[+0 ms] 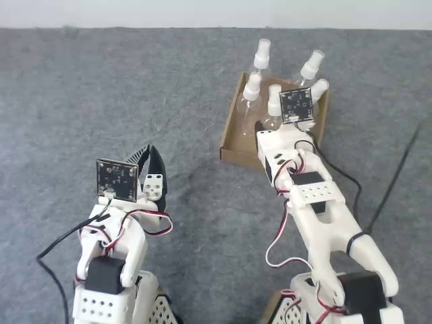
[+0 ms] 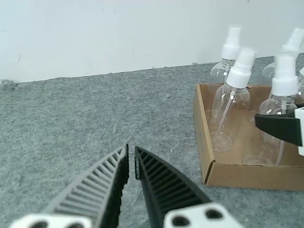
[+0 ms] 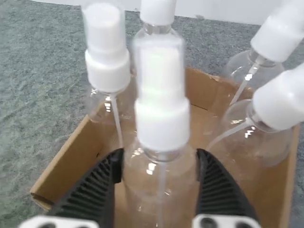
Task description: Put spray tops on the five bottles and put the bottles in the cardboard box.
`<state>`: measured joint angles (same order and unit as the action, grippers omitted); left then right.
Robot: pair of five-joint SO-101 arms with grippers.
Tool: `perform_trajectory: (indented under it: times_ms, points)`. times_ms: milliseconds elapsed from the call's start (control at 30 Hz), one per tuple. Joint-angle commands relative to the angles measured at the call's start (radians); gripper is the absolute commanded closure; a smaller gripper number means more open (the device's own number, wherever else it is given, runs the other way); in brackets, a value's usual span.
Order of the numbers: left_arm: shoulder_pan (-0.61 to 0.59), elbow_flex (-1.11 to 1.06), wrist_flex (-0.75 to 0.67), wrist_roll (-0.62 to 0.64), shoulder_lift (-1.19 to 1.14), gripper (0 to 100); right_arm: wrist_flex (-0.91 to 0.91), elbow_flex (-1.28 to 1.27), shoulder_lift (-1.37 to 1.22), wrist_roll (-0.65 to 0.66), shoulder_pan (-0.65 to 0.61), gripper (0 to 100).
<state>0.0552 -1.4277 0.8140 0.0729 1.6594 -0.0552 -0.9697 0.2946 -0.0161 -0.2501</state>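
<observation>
Five clear bottles with white spray tops stand in the cardboard box (image 1: 232, 146). In the right wrist view my right gripper (image 3: 159, 161) is partly open around the nearest bottle (image 3: 160, 180), with a black finger on each side of its body. In the high view that bottle (image 1: 274, 98) is in the box, just left of the wrist camera. The other bottles (image 1: 251, 89) stand around it. My left gripper (image 2: 131, 156) is shut on nothing, raised over the carpet to the left of the box (image 2: 205, 137).
Grey carpet (image 1: 101, 94) covers the table, with open room left of the box. A white wall (image 2: 118, 33) runs along the far edge. Cables trail from both arms near the front.
</observation>
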Motion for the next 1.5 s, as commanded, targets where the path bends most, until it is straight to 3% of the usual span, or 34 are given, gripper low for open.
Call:
perform_trajectory:
  times_ms: [0,333,900,1467]
  points:
    - [-0.002,0.008,-0.020,0.005,0.012,99,0.008,-0.005,0.013,-0.012,-0.015,76.4]
    - [-0.002,0.008,-0.020,0.005,0.012,99,0.007,0.008,0.061,-0.012,-0.015,72.7]
    - [-0.005,0.008,-0.021,0.005,0.012,99,-0.516,0.063,0.581,-0.012,-0.007,72.7]
    - [-0.003,0.008,-0.020,0.005,0.009,99,-0.705,0.063,0.748,-0.011,-0.007,72.7]
